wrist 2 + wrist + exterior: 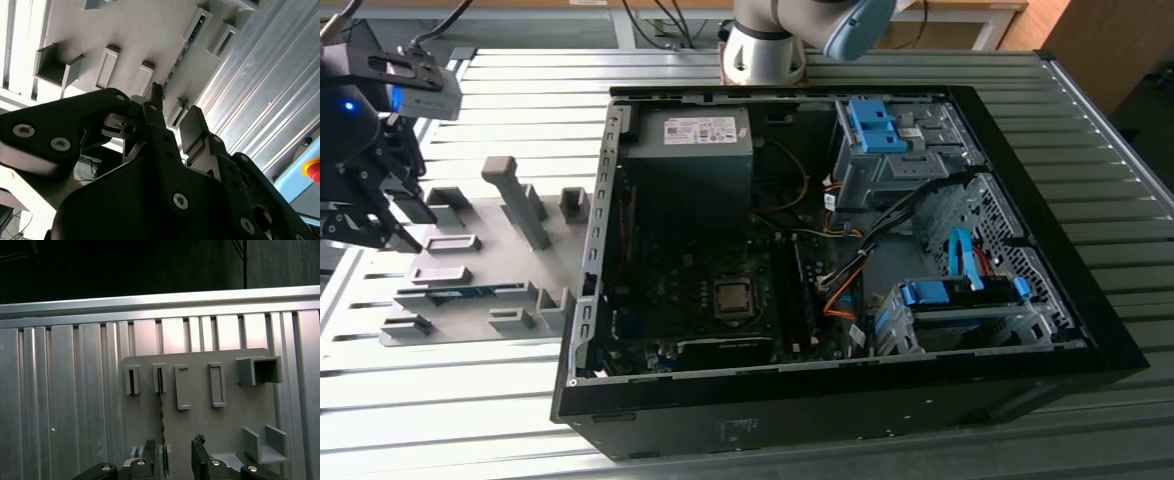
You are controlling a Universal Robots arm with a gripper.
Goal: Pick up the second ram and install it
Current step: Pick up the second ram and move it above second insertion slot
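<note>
The second ram (458, 293) is a thin blue board standing on edge in a slot of the grey holder plate (480, 215), at the exterior view's left. In the first wrist view the ram (162, 415) is a dark thin line running from a slot towards my fingers. It is a narrow strip (182, 52) in the second wrist view. My gripper (367, 225) hovers over the plate's outer end. The gripper (175, 452) is open, and the ram's line runs between the fingertips (199, 444), closer to one. The gripper (174, 107) holds nothing.
An open black computer case (591, 300) lies just beside the holder plate, with the processor socket (731, 297) and memory slots (790, 290) inside. Blue drive clips (874, 125) sit at its far side. The slatted metal table (454, 420) carries everything. A red button (314, 169) stands off the table.
</note>
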